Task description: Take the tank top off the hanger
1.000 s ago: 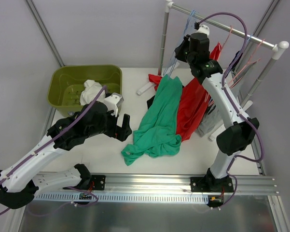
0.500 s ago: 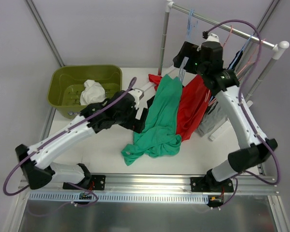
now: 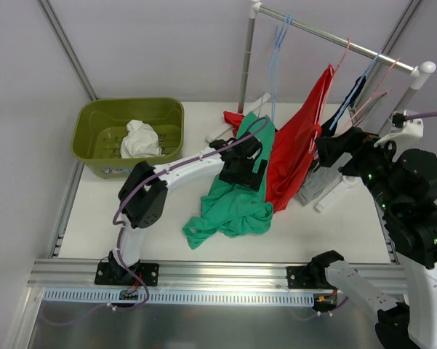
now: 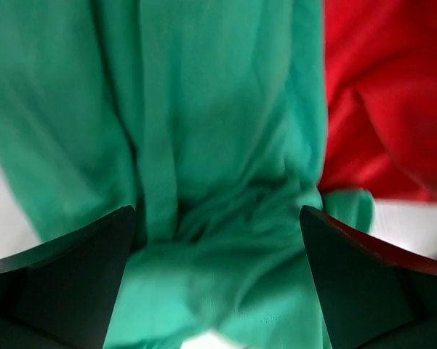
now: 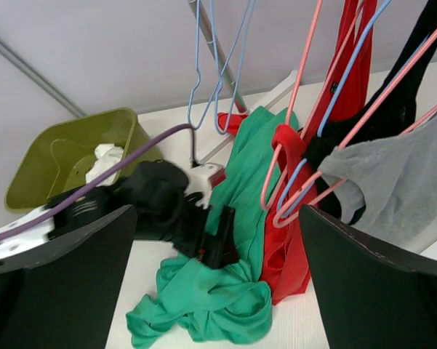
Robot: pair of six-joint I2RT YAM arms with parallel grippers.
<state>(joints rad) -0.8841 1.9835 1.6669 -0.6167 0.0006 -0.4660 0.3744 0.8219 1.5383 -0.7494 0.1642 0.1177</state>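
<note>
The green tank top lies crumpled on the white table, its upper end reaching toward the rack's base. A bare blue hanger dangles from the rail above it, touching no cloth. My left gripper hovers low over the middle of the green top, jaws open, with green fabric filling the gap between its fingers. My right gripper stands open in front of the rack's right half, holding nothing. From it I see the tank top and the hanger.
A red garment hangs on a pink hanger beside the green top. Black and grey garments hang further right. An olive basket holding a white cloth stands at the back left.
The left arm swung right, from beside the basket onto the green top. The right arm drew back from the rail to the right and its gripper opened; the blue hanger now hangs free.
</note>
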